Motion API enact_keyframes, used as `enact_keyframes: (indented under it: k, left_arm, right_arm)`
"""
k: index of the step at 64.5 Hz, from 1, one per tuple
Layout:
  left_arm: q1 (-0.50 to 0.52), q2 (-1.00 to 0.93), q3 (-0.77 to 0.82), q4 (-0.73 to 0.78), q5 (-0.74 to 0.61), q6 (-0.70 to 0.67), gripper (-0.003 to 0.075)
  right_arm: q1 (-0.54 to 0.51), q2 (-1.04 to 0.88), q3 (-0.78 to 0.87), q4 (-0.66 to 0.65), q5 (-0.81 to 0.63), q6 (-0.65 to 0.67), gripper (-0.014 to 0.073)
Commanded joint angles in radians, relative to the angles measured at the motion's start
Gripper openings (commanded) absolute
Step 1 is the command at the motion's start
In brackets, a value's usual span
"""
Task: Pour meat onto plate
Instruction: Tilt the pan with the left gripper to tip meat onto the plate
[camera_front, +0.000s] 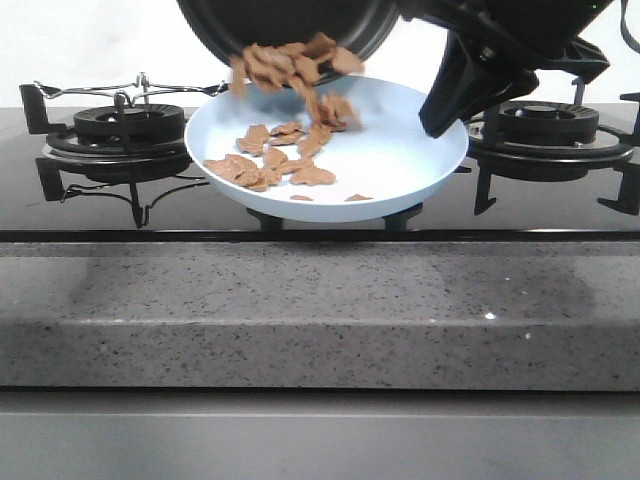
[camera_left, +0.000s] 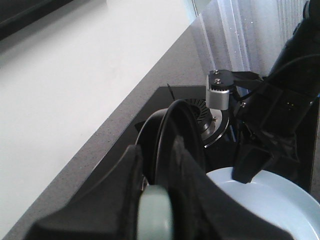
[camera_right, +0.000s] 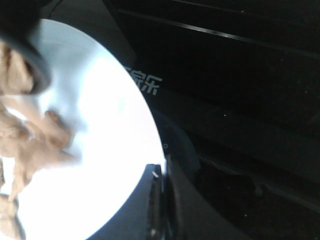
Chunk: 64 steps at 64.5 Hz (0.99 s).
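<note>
Nearest me I see the grey speckled counter edge (camera_front: 320, 300); past it the black glass hob (camera_front: 560, 215); the pale blue plate (camera_front: 400, 150) is held tilted above mid-hob between the two burners by the right gripper; the same plate (camera_left: 280, 210) shows in the left wrist view and, washed out white, the plate (camera_right: 110, 125) in the right wrist view. Meat (camera_front: 270, 165) lies mostly on the plate's left half, a few bits near the front rim; more pieces are mid-air, spilling from the black pan (camera_front: 290, 25) tilted over the plate's far left edge; blurred meat (camera_right: 30, 140) in the right wrist view too. Right arm (camera_front: 510, 50) comes in from upper right, dark bulk above the plate's right rim; its fingers hold the plate, only one dark finger edge (camera_right: 157, 200) shows. Left gripper (camera_left: 160, 210) is in close-up, black fingers around a dark curved rim; it is holding the pan. Left burner (camera_front: 125, 130) and right burner (camera_front: 550, 125) flank the plate; white wall (camera_front: 90, 45) at the far back.
</note>
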Motion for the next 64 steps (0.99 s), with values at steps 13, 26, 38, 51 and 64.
enact_keyframes:
  k: [13,26,38,51,64]
  left_arm:
    - [-0.010,-0.061,-0.043,-0.022,-0.005,0.025,-0.0020]
    - [-0.010,-0.066,-0.043,-0.025,-0.005,0.025,-0.0020]
    - [-0.010,-0.066,-0.043,-0.025,-0.007,-0.003,-0.0020]
    - [0.037,-0.066,-0.043,-0.036,-0.012,-0.191,-0.0020]
    - [0.196,-0.057,-0.043,-0.113,-0.012,-0.392,-0.0020]
  right_arm:
    - [0.000,-0.040,-0.021,0.018,-0.041,-0.009,-0.0068]
    - [0.000,-0.040,-0.021,0.018,-0.041,-0.009,-0.0068]
    - [0.000,-0.040,-0.021,0.018,-0.041,-0.009,-0.0068]
    - [0.000,-0.040,-0.021,0.018,-0.041,-0.009,-0.0068]
    - [0.000,-0.040,-0.021,0.018,-0.041,-0.009,-0.0068]
